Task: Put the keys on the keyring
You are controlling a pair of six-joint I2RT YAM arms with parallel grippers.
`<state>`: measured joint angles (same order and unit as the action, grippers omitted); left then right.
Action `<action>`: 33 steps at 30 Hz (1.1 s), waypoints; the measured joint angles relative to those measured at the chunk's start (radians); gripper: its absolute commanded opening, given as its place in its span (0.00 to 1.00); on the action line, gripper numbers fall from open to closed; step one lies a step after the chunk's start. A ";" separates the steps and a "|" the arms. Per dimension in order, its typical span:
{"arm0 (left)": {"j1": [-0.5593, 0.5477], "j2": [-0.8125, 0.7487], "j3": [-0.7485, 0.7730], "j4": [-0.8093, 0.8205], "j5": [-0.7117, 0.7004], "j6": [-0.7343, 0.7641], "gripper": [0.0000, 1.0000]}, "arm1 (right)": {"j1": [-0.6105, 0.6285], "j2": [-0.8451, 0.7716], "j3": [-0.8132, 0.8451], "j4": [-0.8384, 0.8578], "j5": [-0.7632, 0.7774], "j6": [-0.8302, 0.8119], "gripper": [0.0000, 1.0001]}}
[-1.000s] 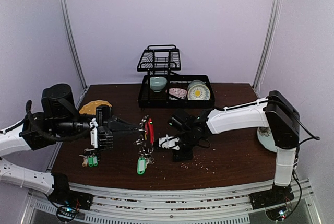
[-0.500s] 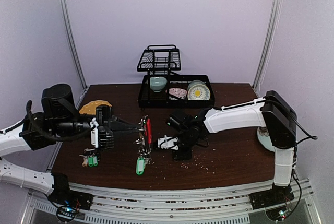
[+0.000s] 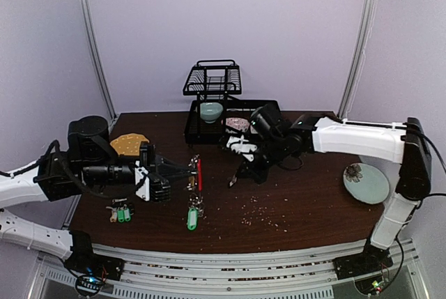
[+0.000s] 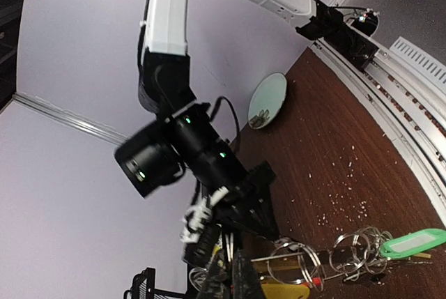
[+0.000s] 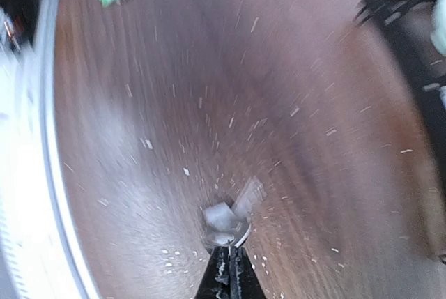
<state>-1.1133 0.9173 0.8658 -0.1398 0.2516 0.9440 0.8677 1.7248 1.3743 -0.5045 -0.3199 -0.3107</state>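
My left gripper (image 3: 187,171) is shut on the keyring (image 3: 198,172) and holds it upright above the table, red arc facing right. A green tag (image 3: 191,218) and several keys hang below it. In the left wrist view the ring's metal loops (image 4: 301,261), the green tag (image 4: 415,242) and a yellow tag (image 4: 287,289) show beside my fingers (image 4: 240,279). My right gripper (image 3: 240,172) is raised right of the keyring, shut on a small silver key (image 3: 232,182). In the blurred right wrist view the key and its split ring (image 5: 226,221) hang from the shut tips (image 5: 228,261). Two green-tagged keys (image 3: 123,213) lie at front left.
A black dish rack (image 3: 233,116) with bowls and plates stands at the back centre. A pale plate (image 3: 366,182) lies at the right. A yellow-brown object (image 3: 129,143) lies at back left. Crumbs (image 3: 268,221) are scattered over the brown table (image 3: 306,208).
My right arm has lifted off the table and swung up and back with the key. My left gripper with the keyring has shifted slightly right.
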 measured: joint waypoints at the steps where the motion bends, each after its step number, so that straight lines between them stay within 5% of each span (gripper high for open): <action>1: 0.000 0.005 -0.002 -0.003 -0.006 0.015 0.00 | -0.007 -0.040 -0.003 0.002 -0.008 0.026 0.00; 10: -0.018 0.069 0.026 -0.004 -0.032 0.170 0.00 | 0.081 -0.317 0.010 -0.033 -0.094 0.286 0.00; 23: -0.098 0.116 0.013 0.045 -0.222 0.391 0.00 | 0.248 -0.316 0.048 -0.045 -0.057 0.446 0.00; 33: -0.112 0.114 0.013 0.047 -0.172 0.345 0.00 | 0.256 -0.316 0.048 0.038 -0.084 0.507 0.00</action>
<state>-1.2251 1.0313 0.8791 -0.0933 0.0795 1.2892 1.1240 1.4086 1.4227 -0.4667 -0.4042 0.1959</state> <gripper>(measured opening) 0.006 0.009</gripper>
